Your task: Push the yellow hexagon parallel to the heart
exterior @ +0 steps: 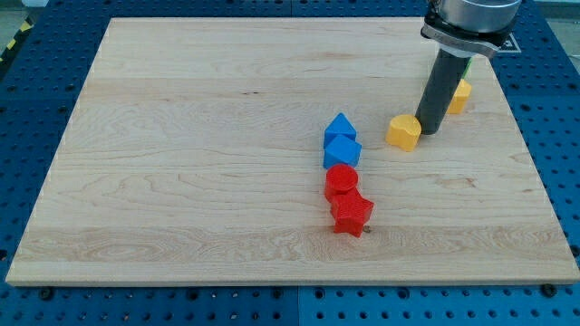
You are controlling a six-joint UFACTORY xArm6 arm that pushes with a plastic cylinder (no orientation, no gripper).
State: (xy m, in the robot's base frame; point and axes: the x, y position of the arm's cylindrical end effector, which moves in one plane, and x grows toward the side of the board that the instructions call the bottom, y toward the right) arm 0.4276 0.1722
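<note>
The yellow heart [403,132] lies on the wooden board [199,154], right of centre. My tip [429,132] rests on the board right at the heart's right side, touching or nearly touching it. A second yellow block [460,95], partly hidden by the rod, lies just up and right of the tip; its shape cannot be made out clearly. It may be the hexagon.
Two blue blocks [340,125] [343,151], a red round block [342,179] and a red star [352,215] form a line left of the heart, running down the view. A sliver of green block [468,65] shows behind the rod. The board's right edge is close.
</note>
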